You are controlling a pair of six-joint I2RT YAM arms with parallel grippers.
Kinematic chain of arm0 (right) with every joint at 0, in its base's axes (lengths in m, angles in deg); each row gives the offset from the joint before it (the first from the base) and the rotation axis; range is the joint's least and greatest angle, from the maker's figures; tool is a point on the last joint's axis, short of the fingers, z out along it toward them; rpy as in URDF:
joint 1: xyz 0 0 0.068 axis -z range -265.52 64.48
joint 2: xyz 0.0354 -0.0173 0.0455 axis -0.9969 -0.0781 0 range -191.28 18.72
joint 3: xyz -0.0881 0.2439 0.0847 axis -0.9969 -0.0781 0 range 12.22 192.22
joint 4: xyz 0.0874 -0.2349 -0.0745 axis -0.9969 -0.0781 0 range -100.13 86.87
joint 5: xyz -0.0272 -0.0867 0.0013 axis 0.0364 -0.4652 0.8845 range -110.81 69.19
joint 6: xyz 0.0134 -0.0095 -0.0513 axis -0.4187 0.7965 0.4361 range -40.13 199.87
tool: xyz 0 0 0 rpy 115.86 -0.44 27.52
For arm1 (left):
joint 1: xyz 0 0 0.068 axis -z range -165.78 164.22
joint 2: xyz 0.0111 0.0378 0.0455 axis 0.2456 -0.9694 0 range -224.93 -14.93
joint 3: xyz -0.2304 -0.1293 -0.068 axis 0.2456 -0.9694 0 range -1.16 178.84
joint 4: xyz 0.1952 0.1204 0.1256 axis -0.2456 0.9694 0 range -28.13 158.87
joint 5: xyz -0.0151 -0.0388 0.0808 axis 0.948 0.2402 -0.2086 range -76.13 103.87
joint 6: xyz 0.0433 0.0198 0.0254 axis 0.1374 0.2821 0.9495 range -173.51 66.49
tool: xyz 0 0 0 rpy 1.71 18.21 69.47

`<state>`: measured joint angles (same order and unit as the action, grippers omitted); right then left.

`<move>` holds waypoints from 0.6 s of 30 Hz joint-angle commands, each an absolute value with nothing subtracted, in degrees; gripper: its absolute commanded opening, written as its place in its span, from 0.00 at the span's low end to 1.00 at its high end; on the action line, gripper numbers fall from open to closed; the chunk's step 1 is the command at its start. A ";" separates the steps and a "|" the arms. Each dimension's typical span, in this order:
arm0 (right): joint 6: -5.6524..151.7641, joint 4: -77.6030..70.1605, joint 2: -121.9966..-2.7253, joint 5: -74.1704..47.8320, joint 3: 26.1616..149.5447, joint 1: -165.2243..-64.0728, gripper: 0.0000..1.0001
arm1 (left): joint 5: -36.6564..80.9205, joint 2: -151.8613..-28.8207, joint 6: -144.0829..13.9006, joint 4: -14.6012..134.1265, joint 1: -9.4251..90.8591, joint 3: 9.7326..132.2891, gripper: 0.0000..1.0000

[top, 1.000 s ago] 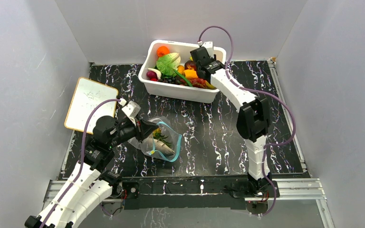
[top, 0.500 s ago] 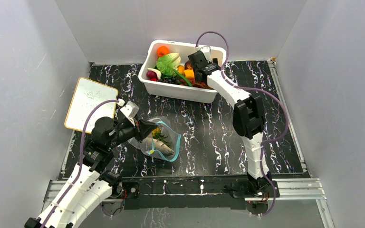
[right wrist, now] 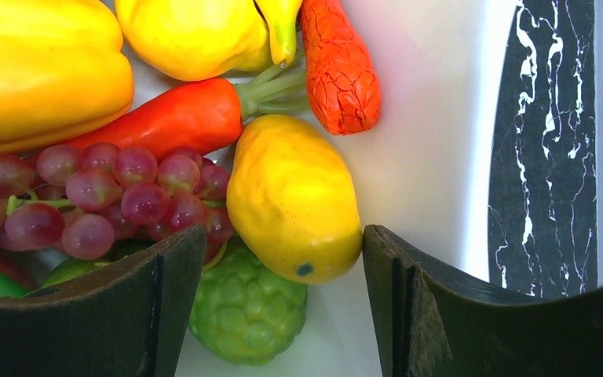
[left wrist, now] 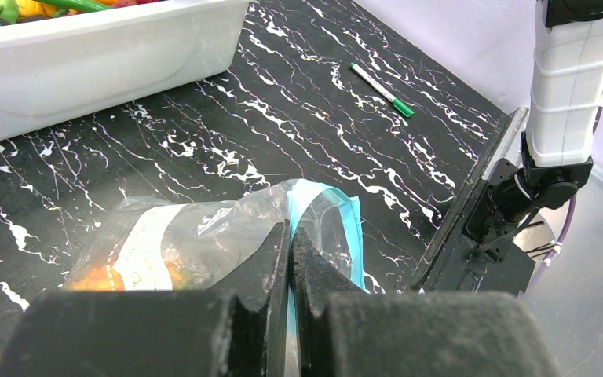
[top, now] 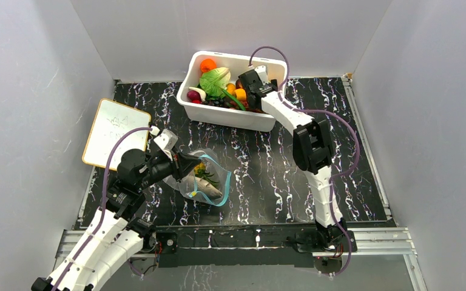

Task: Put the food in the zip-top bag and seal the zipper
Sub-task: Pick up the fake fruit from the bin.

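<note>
Zipper (left wrist: 355,243) in left gripper (left wrist: 290,236), wrist view only

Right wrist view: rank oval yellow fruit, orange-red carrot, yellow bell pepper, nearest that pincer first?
1. Oval yellow toy fruit, inside the open right pincer.
2. Long orange-red carrot, beyond, leftward.
3. Yellow bell pepper, top left.

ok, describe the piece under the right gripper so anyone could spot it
In the white tub at the table's far side, look toward its right end, where the right gripper stands open. Between its jaws lies a yellow fruit, next to red grapes: oval, with one dark dot at its tip.
</note>
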<state>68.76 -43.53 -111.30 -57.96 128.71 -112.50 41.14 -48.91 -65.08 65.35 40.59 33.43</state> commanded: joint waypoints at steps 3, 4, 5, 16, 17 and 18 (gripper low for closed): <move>68.32 -43.73 -114.19 -59.92 134.36 -111.69 0.70 | 41.59 -48.25 -64.82 63.62 40.76 33.27 0.00; 68.53 -44.08 -114.60 -60.12 135.08 -111.62 0.69 | 41.70 -48.29 -64.99 63.37 40.76 33.29 0.00; 68.84 -44.09 -114.62 -60.34 135.38 -111.56 0.67 | 41.81 -48.31 -65.02 63.16 40.76 33.14 0.00; 71.02 -40.46 -108.81 -58.94 132.39 -111.58 0.36 | 41.29 -48.10 -65.32 63.58 40.76 33.07 0.00; 70.92 -40.48 -108.21 -58.55 132.12 -111.60 0.35 | 41.25 -47.93 -65.44 63.50 40.78 33.07 0.00; 70.91 -40.37 -107.56 -58.06 131.72 -111.69 0.34 | 41.14 -47.73 -65.65 63.34 40.76 32.99 0.00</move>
